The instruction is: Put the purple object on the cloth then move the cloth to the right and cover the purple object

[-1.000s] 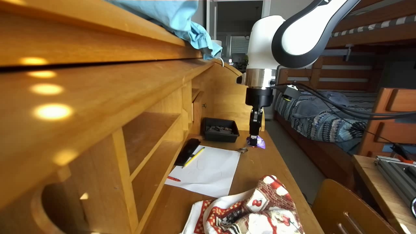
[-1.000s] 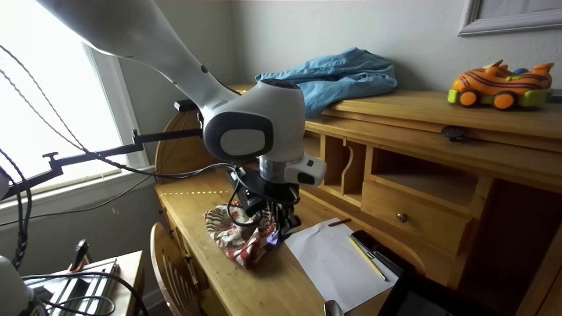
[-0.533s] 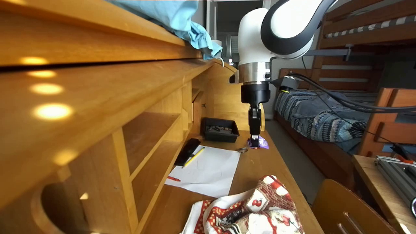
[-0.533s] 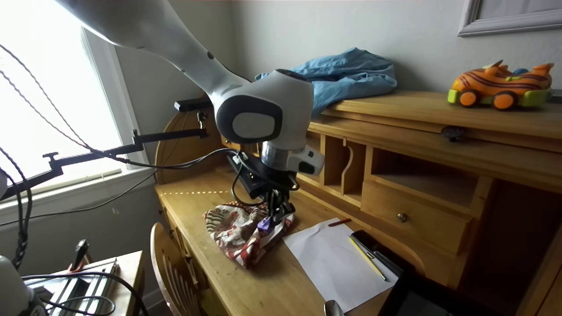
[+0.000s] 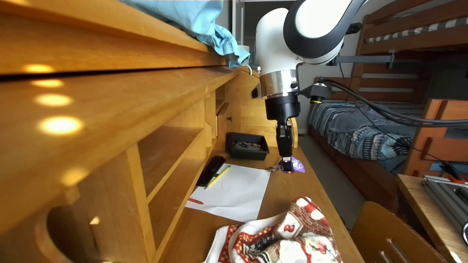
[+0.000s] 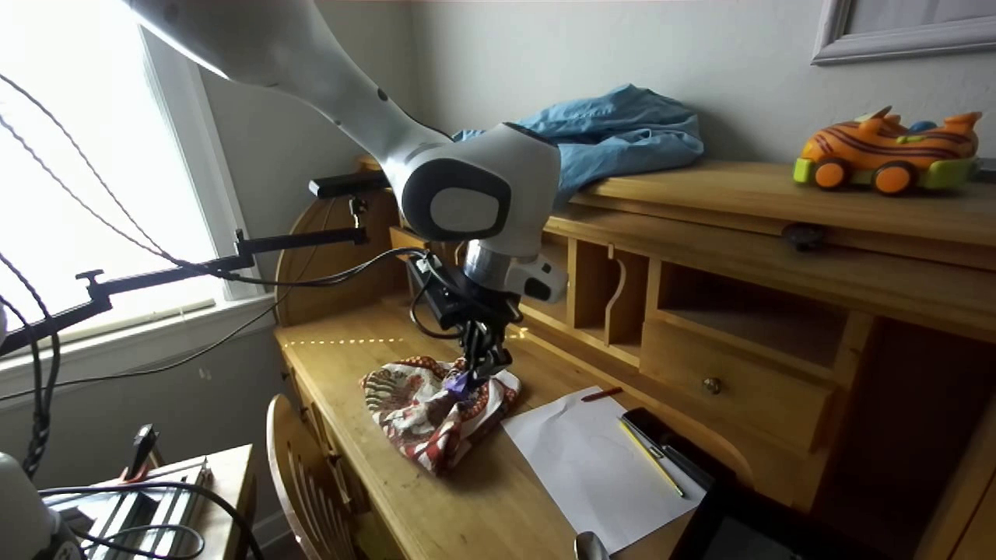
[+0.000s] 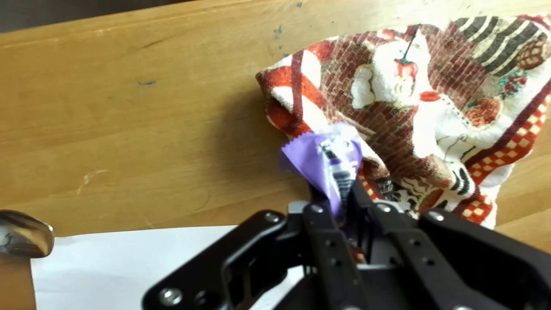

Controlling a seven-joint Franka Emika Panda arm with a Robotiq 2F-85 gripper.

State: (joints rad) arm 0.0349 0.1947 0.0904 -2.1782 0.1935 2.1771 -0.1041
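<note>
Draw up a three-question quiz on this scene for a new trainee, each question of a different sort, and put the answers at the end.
1. Multiple choice. What do the fingers hold? A: a spoon. B: a purple packet. C: a yellow pencil.
2. True or false: the patterned cloth already covers the purple packet.
3. Fill the blank: in an exterior view, the toy car on top of the desk is mainly ____.

Key: 1. B. 2. False; the patterned cloth lies crumpled on the desk, and the purple packet shows uncovered in the wrist view. 3. Orange.
</note>
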